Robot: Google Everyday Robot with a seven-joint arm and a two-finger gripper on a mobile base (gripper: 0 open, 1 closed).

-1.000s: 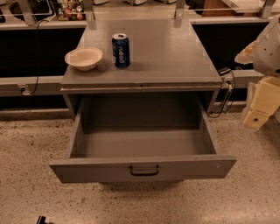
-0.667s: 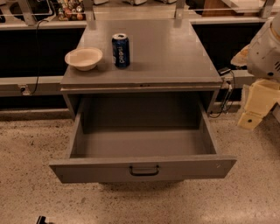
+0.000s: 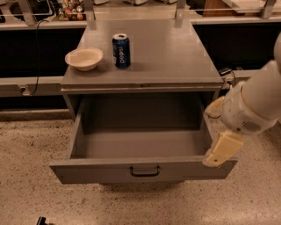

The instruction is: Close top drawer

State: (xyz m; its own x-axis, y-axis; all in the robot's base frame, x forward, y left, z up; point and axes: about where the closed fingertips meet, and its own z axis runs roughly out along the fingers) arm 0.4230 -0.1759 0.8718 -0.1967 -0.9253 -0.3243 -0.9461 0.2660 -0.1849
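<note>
The top drawer [image 3: 142, 145] is a wide, deep grey metal drawer, pulled far out of the grey cabinet [image 3: 175, 61]. It looks empty inside. Its plain front panel [image 3: 88, 172] faces me and has a small dark bar handle [image 3: 144, 171] at centre. My gripper [image 3: 221, 150] is cream-coloured, at the end of the white arm [image 3: 254, 103] that comes in from the right. It hangs over the drawer's right front corner, just above the right end of the front panel.
On the cabinet top stand a cream bowl [image 3: 84, 58] at the left and a blue soda can [image 3: 121, 51] beside it. A dark counter with cables and clutter [image 3: 66, 9] runs behind. The speckled floor [image 3: 30, 145] surrounds the cabinet.
My arm and gripper have moved left and down from the right edge of the view to the drawer's right front corner. The drawer has not moved.
</note>
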